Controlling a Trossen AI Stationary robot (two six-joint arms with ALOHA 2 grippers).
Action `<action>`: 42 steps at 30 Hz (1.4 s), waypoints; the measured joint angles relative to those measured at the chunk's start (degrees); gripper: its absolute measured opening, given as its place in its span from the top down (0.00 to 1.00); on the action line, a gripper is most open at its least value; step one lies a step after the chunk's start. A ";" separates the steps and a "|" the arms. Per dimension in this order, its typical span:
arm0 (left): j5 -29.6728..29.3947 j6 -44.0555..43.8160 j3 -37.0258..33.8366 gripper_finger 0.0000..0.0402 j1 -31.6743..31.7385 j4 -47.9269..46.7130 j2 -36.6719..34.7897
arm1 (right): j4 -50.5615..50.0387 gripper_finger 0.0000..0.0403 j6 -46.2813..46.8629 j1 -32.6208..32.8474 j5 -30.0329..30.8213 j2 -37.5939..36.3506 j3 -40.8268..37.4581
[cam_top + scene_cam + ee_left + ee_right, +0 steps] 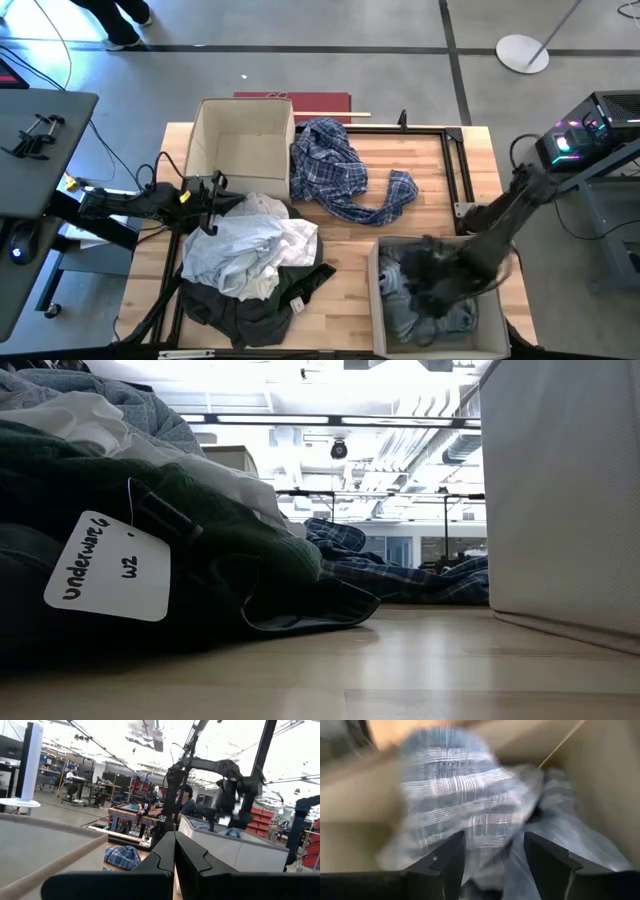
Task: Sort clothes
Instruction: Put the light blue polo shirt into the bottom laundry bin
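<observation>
Clothes lie in three places on your table. You have a heap near the left front edge — pale white pieces (250, 245) on top, a dark green garment (285, 295) and dark grey-black ones (215, 305) beneath. The low view shows a white tag (108, 568) on the green fabric, handwritten "underwear". Your blue-white plaid shirt (345, 175) is spread at the table's middle rear, beside the empty beige bin (243, 145) at the left rear. Grey-blue striped pieces (425, 300) sit inside the second beige bin (374, 300) at the right front.

Your right gripper (490, 855) hangs down into that right bin, its fingers apart and holding nothing, striped cloth just below them. Your left gripper (174, 851) waits over the heap beside the empty bin — fingers pressed together, empty.
</observation>
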 joint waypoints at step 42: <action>-0.40 -1.46 0.00 1.00 -0.02 -0.11 0.00 | 3.81 0.91 1.45 -1.08 -5.08 -7.74 -5.26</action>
